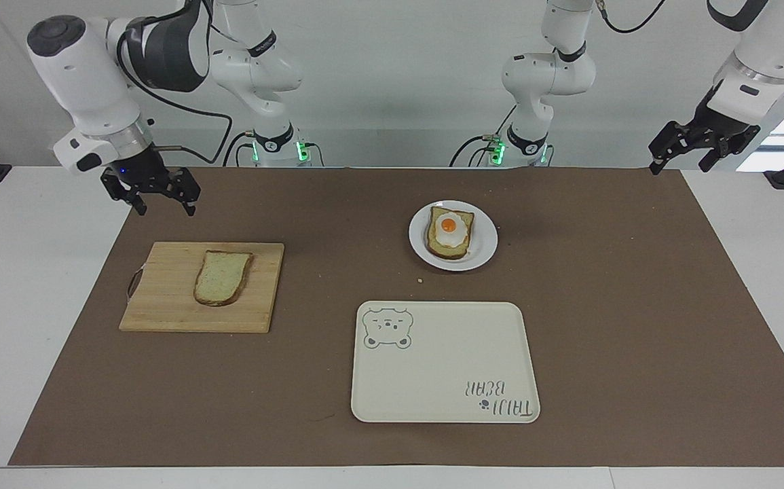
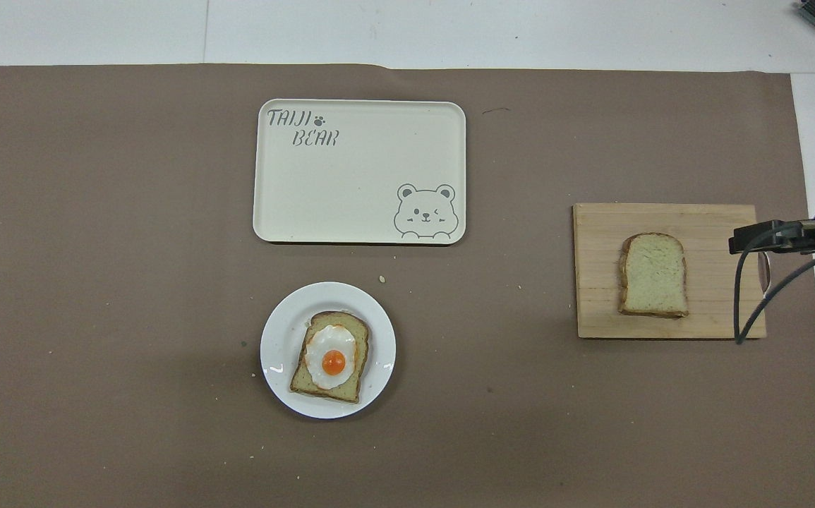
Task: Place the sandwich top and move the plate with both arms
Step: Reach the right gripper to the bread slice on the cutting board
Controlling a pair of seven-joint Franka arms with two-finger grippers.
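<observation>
The bread slice (image 1: 222, 278) lies flat on a wooden cutting board (image 1: 161, 309) at the right arm's end of the surface (image 1: 25, 285). It is pale and speckled, with a thin brown crust, a rounded top and a straight bottom. The overhead view shows its full outline and the grain lines of the board; the facing view shows it slanted and flatter.

The plate (image 1: 483, 251) is small, round, white and glossy. It stands nearer to the robots than the cream tray (image 1: 446, 367) and carries a toast with a fried egg (image 1: 449, 231). The tray is rectangular with rounded corners, a bear drawing and lettering. All of this rests on a brown mat (image 1: 636, 305) with some crumbs.

The right hand (image 1: 159, 201) hangs in the air over the mat near the board's corner, fingers apart and holding nothing. The overhead view shows only a dark part of it and a cable at the board's edge. The left hand (image 1: 685, 155) waits at the left arm's end, over the mat's corner, fingers apart; the overhead view shows just a small dark tip at the picture's edge.
</observation>
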